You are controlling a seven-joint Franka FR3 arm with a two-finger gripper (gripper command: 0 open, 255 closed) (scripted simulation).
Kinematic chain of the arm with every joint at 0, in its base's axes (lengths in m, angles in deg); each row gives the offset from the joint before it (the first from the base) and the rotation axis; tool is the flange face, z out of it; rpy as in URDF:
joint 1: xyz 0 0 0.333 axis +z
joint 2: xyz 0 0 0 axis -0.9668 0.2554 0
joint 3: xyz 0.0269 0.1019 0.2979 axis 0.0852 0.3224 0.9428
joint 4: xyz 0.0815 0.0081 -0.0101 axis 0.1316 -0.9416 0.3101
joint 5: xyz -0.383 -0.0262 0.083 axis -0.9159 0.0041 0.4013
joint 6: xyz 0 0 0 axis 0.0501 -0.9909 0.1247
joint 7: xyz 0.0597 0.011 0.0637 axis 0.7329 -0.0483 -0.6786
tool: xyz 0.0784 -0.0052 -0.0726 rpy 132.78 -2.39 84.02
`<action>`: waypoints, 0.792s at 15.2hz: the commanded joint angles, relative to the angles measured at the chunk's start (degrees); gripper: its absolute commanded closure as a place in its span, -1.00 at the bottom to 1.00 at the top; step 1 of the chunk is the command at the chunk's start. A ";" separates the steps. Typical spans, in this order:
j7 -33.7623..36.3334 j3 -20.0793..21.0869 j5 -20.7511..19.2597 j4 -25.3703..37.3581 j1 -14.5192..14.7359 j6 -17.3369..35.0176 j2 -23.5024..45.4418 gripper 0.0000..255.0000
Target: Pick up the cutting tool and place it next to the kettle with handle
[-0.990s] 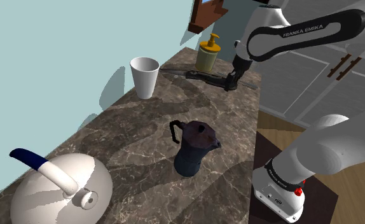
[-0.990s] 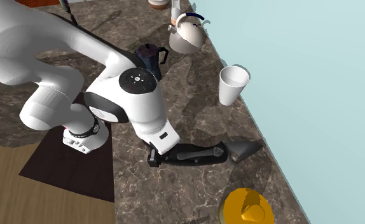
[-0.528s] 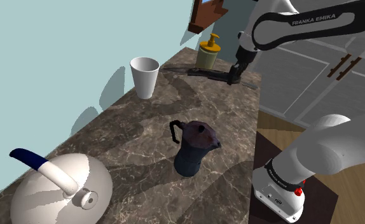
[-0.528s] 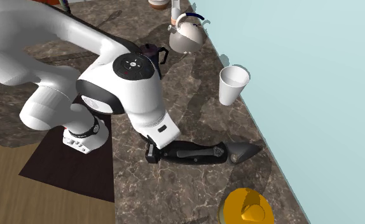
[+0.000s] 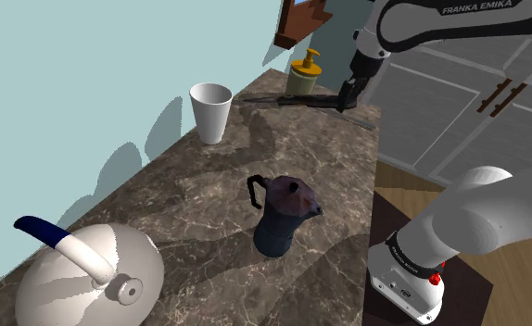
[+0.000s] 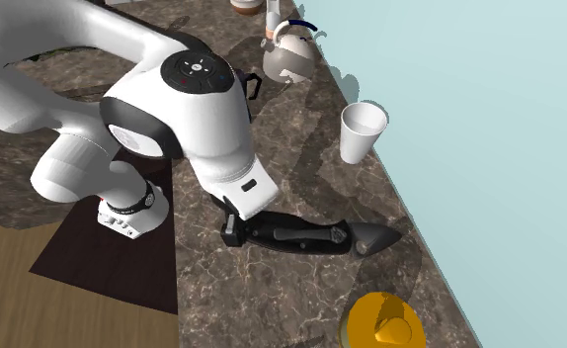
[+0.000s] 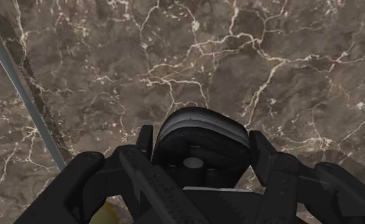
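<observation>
Gripper point(image 6: 232, 229) is clamped on the knife point(image 6: 301, 235), with both fingers pressing the butt end of the black handle. Wrist view confirms: the rounded handle end point(image 7: 200, 127) sits squarely between the fingers point(image 7: 144, 137), contact on both sides, no gap.

The rest of the knife sticks out sideways from the claw point(image 5: 352, 93). The handle comes first, then the grey blade, whose tip points at the pale blue wall point(image 6: 489, 119). The knife point(image 5: 297, 98) looks roughly level. Can't tell for certain whether it's clear of the marble countertop point(image 5: 209, 185).

Positions relative to the yellow soap dispenser point(image 6: 385, 321):
- knife: just beside it, on its cup side, not touching
- gripper: also near it, at the knife's end furthest from the wall, by the counter's open edge
- white cup point(image 6: 363, 131): past the knife, against the wall
- dark moka pot point(image 5: 283, 218): further along the counter than the cup
- white kettle point(image 5: 88, 269) with the blue-tipped handle: well apart from it, at the far end of the counter

In the shoulder view the dispenser point(image 5: 303, 79) sits right behind the knife, and the knife is a long way from the kettle point(image 6: 291, 54).
</observation>
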State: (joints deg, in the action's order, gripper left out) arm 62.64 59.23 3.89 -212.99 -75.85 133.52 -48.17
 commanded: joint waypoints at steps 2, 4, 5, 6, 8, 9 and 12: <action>-0.14 0.16 0.14 1.91 0.04 -2.38 -0.48 1.00; -0.23 0.27 0.24 3.26 0.08 -3.98 -0.73 1.00; -0.27 0.33 0.29 3.96 0.10 -4.77 -0.83 1.00; -0.31 0.38 0.34 4.66 0.12 -5.56 -0.91 1.00; -0.40 0.49 0.44 6.10 0.16 -7.12 -1.04 1.00; -0.45 0.54 0.49 6.83 0.18 -7.90 -1.09 1.00; -0.58 0.68 0.63 9.10 0.24 -10.21 -1.14 1.00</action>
State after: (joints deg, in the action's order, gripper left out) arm 62.18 59.93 4.48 -204.89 -75.61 124.12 -49.48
